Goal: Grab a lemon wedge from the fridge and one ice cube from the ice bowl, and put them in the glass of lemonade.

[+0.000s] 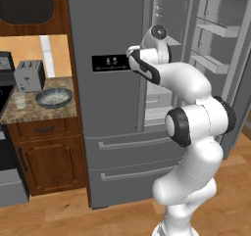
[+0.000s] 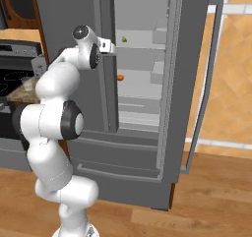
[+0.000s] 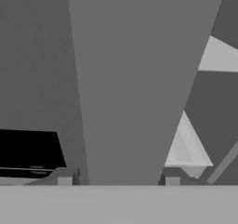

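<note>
The fridge (image 1: 112, 112) stands with its right door (image 2: 206, 59) swung wide and its left door shut. A tiny yellow-green lemon wedge (image 2: 124, 39) lies on an upper shelf inside. My gripper (image 2: 112, 48) is up at the left door's inner edge, by the long vertical handle (image 2: 98, 59). In the hand view my gripper (image 3: 118, 180) is open, and a broad grey bar (image 3: 135, 79) runs between its two tips, with a small gap at the left tip. On the counter to the left sit the ice bowl (image 1: 54, 97) and the glass of lemonade (image 1: 20, 100).
A small round orange fruit (image 2: 120, 77) sits on a middle shelf. A silver toaster (image 1: 29, 75) stands behind the bowl, and a stove (image 2: 15, 74) lies at the far left. The open door's bins (image 1: 215, 32) jut out at the right. Wooden floor surrounds the base.
</note>
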Controlling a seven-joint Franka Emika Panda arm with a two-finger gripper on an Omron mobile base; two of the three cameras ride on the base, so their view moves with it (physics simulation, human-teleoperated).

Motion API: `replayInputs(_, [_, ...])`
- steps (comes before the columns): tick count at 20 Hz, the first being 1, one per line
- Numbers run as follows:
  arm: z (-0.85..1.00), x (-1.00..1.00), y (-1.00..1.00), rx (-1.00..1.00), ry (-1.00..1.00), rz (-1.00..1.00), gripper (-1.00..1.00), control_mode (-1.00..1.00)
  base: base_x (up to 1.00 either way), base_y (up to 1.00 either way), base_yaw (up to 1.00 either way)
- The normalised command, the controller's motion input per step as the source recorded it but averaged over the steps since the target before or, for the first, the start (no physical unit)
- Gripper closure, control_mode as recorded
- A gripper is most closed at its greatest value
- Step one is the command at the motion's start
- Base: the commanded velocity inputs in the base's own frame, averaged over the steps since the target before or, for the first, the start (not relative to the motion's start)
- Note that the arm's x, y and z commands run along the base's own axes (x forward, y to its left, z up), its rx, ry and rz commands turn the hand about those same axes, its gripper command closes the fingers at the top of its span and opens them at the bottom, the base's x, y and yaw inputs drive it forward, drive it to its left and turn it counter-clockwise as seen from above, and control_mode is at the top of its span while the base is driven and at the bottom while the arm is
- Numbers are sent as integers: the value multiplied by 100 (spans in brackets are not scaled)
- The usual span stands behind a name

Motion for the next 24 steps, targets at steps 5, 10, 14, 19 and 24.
replayInputs(5, [-2, 18, 3, 0, 0, 0, 100, -100, 0, 0, 0])
replayInputs(10, [0, 11, 31, 0, 0, 0, 100, -100, 0, 0, 0])
replayInputs(14, [0, -4, 64, 0, 0, 0, 100, -100, 0, 0, 0])
replayInputs(19, [8, -42, 77, 0, 0, 3, 100, -100, 0, 0, 0])
replayInputs(24, [36, -87, 68, 0, 0, 9, 100, -100, 0, 0, 0])
